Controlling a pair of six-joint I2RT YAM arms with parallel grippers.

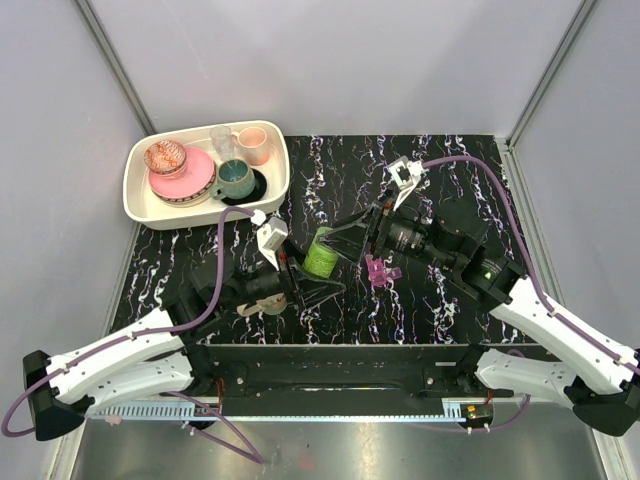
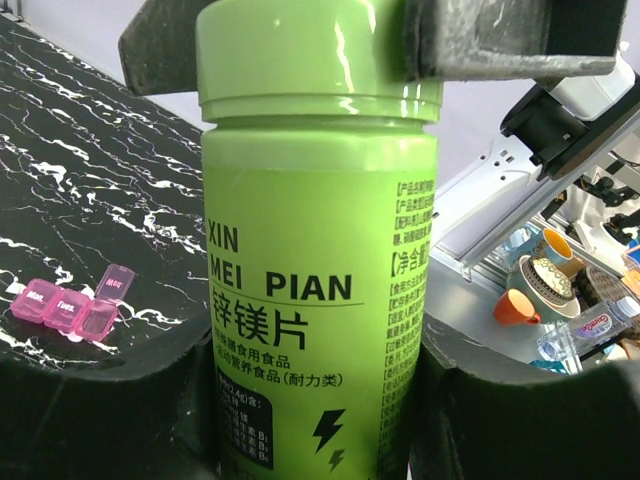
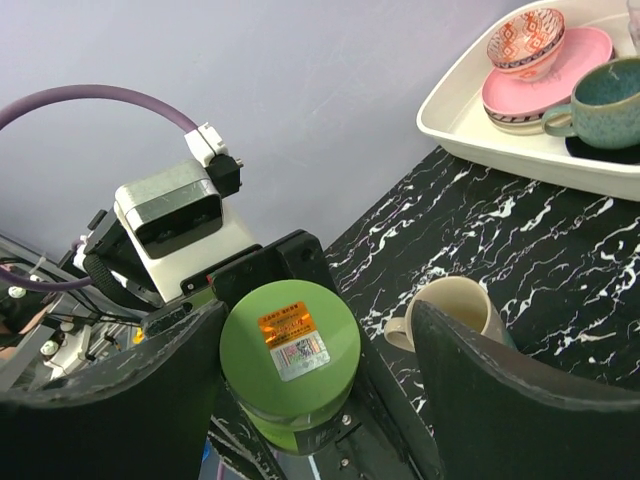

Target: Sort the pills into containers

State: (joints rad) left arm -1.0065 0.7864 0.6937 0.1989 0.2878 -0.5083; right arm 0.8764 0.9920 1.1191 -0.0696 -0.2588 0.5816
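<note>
Top view: L gripper (image 1: 312,272) clamped on the lime-green bottle (image 1: 322,255), near table centre, bottle tilted with its cap end twd the R arm. R gripper (image 1: 342,238) sits at the cap end, fingers on either side. Purple pill box (image 1: 380,270) lies on the black tabletop (image 1: 470,170) just R of the bottle, under the R arm's wrist. White tray (image 1: 135,205) w/ cups and dishes at the far-L corner, well apart from both grippers.

L wrist view: bottle fills the frame, body pinched btw the L gripper's dark pads (image 2: 100,420), contact on both sides. R gripper's fingers show at the top, flanking the cap. Pill box lies on the tabletop to the L, one compartment lid up, other lids down. Pills can't be made out, too small.

R wrist view: R gripper spread wide. The dark green cap (image 3: 290,350) is btw its fingers, near finger just beside it, other finger well apart w/ a clear gap, so no grip. Beige mug (image 3: 455,310) stands on the tabletop behind the bottle. Tray at upper R holds a pink plate (image 3: 545,95), patterned bowl (image 3: 525,40) and teal cup (image 3: 600,95).
</note>
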